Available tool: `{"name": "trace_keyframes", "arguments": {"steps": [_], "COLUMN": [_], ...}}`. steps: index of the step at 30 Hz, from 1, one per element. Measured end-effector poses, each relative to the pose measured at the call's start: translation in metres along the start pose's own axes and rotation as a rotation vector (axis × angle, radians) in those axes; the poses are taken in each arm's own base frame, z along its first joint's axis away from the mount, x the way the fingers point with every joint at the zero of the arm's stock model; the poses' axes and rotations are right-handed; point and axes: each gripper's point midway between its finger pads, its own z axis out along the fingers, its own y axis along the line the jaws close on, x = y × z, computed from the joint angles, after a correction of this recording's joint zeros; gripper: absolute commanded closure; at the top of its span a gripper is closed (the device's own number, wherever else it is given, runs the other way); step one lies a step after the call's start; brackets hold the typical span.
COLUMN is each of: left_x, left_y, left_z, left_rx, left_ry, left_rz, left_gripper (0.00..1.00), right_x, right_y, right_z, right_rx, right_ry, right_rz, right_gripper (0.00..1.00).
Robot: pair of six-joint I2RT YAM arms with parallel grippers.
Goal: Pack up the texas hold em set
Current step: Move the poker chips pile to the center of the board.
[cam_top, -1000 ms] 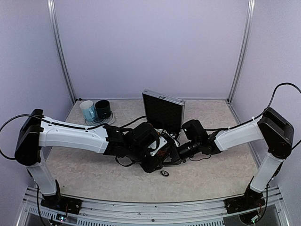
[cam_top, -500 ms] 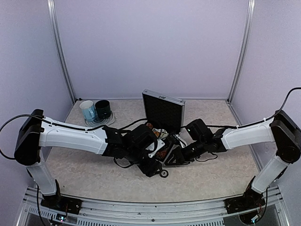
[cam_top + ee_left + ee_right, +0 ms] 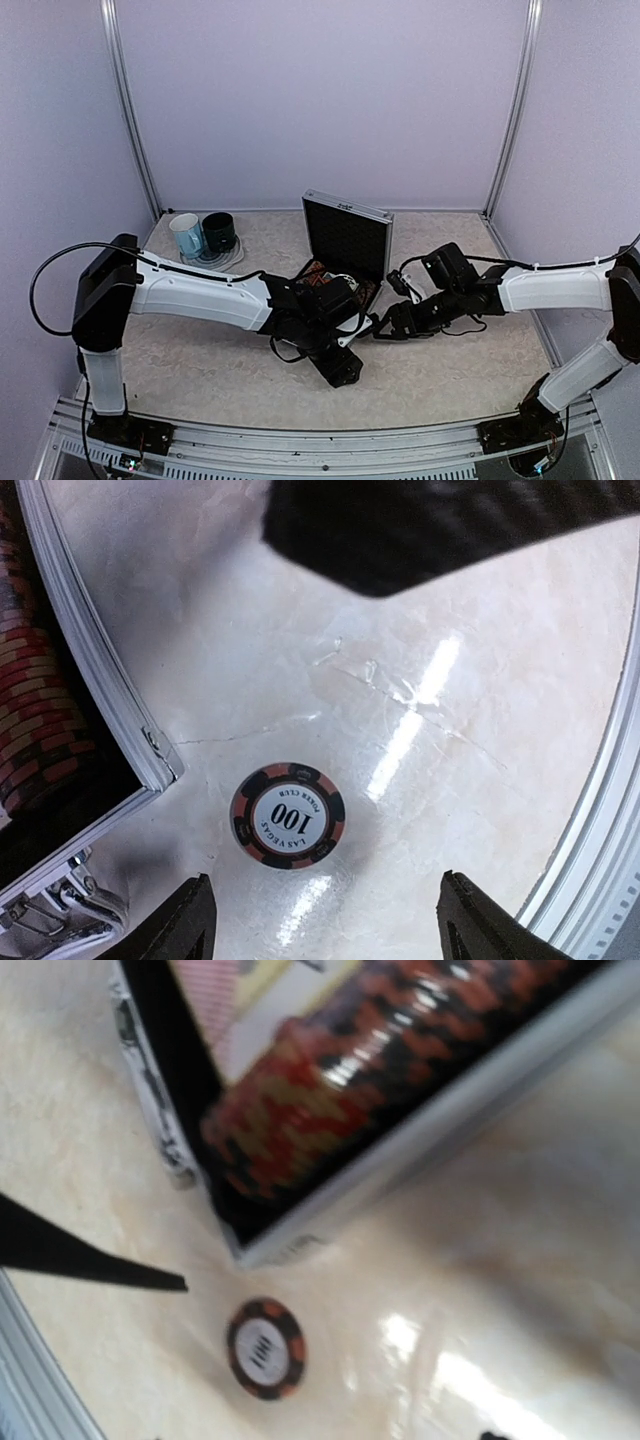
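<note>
- Pale marbled table (image 3: 180,370) with lavender walls behind. At the centre of the top view the silver case (image 3: 348,236) stands open, lid upright.
- At the lower edge of its wrist view, the left gripper (image 3: 325,925) is spread wide and holds nothing.
- A loose chip (image 3: 288,815) marked 100 lies flat on the table just above it, beside the case's corner. The striped chip rows (image 3: 35,710) sit inside at far left.
- Right of the case, the right gripper (image 3: 386,328) hangs low; I cannot tell how wide it is.

My silver case (image 3: 348,238) stands open on the surface, its black-lined lid upright and striped red-and-black chip rows (image 3: 330,1090) lying in its base. I see one loose chip (image 3: 287,815), marked 100, lying flat just outside the case's corner.
</note>
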Motion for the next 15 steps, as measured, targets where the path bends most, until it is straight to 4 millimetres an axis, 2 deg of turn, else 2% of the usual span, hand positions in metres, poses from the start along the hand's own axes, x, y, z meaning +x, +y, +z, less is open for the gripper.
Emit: {"name": "trace_keyframes", "arguments": {"steps": [7, 15], "left_x": [-0.007, -0.006], "left_y": [0.000, 0.005], "left_z": [0.015, 0.031], "left_rx": [-0.018, -0.066], "left_ry": [0.051, 0.109], "left_rz": [0.005, 0.018], "left_gripper": [0.30, 0.32], "right_x": [0.009, 0.015], "right_y": [-0.020, -0.026], "right_z": [-0.013, -0.019], "right_rx": [0.044, 0.051], "right_ry": [-0.008, -0.012], "right_rz": [0.032, 0.040], "right_gripper": [0.33, 0.33]}}
